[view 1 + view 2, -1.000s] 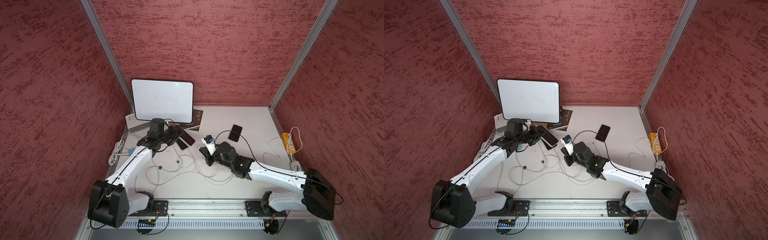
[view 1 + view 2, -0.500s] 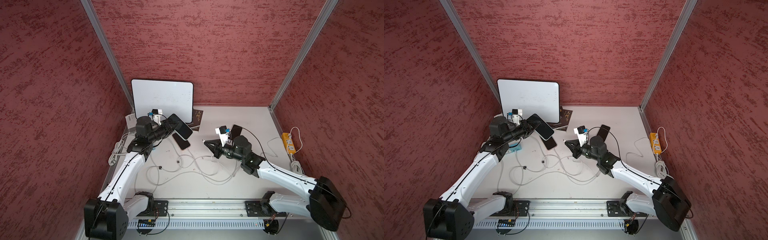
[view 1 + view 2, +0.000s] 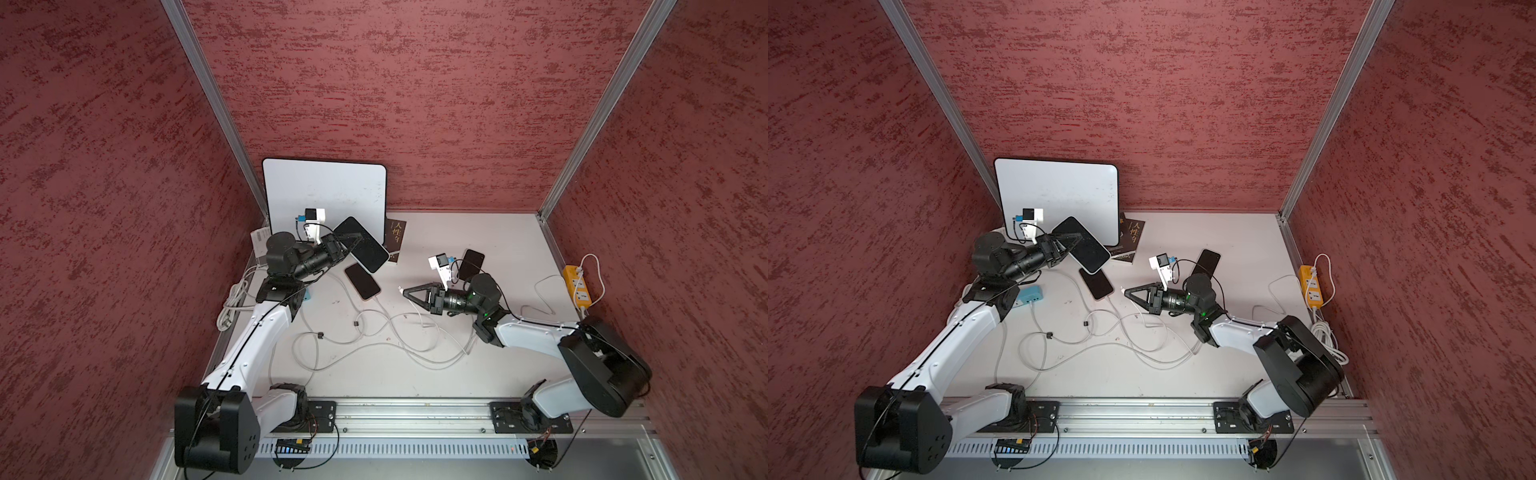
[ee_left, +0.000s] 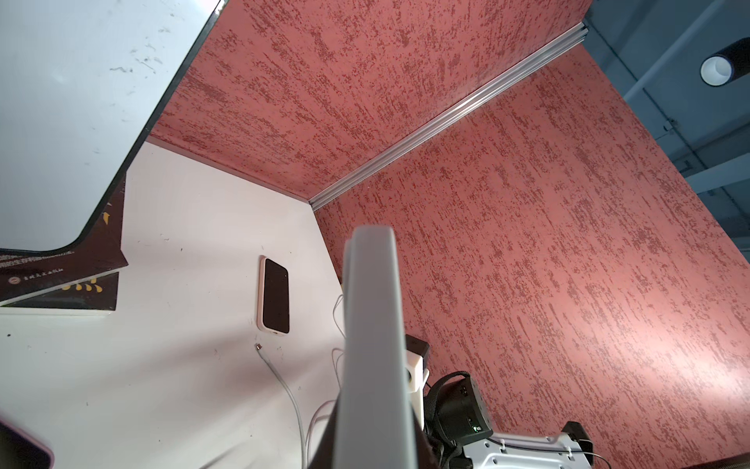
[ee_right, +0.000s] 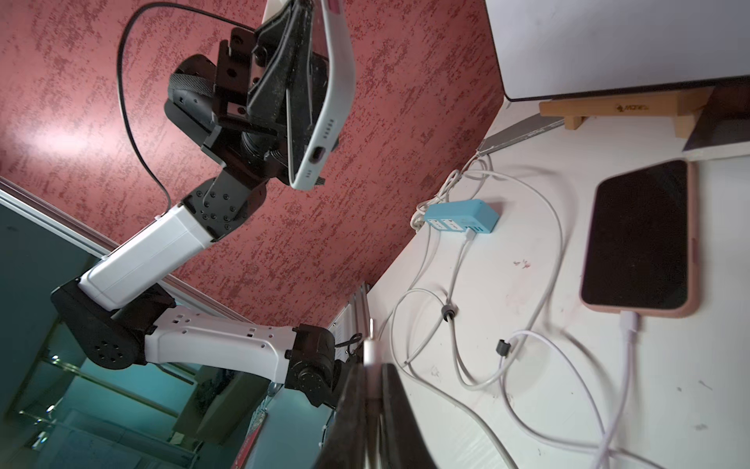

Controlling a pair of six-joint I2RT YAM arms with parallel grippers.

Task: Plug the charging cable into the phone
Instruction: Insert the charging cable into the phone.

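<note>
If you start on the left, the left gripper [image 3: 356, 240] is clamped tight on the phone [image 3: 372, 253], the one in the pale case. It holds it tilted up off the table [image 3: 457, 365], right in front of the whiteboard [image 3: 324, 191] on its wooden stand. From the right wrist camera you can see the phone's bottom edge, with the charging port [image 5: 316, 153] facing that camera.

Down on the table close to that arm sits a little teal charger block [image 3: 1030, 294] with white leads running out of it. Next over, a pink-cased phone [image 3: 362, 281] lies flat, screen up, with a white lead plugged into its end. Loose white cables loop all over the middle.

Then comes the right gripper [image 3: 405, 291], pinched closed on the white plug of the charging cable [image 5: 370, 349]. The tip pokes out past the fingertips and is aimed toward the held phone. Plug and port are near each other but clearly apart.

Behind that wrist a dark phone [image 3: 471, 264] lies flat, and a yellow power strip [image 3: 577, 286] sits at the far right edge.
</note>
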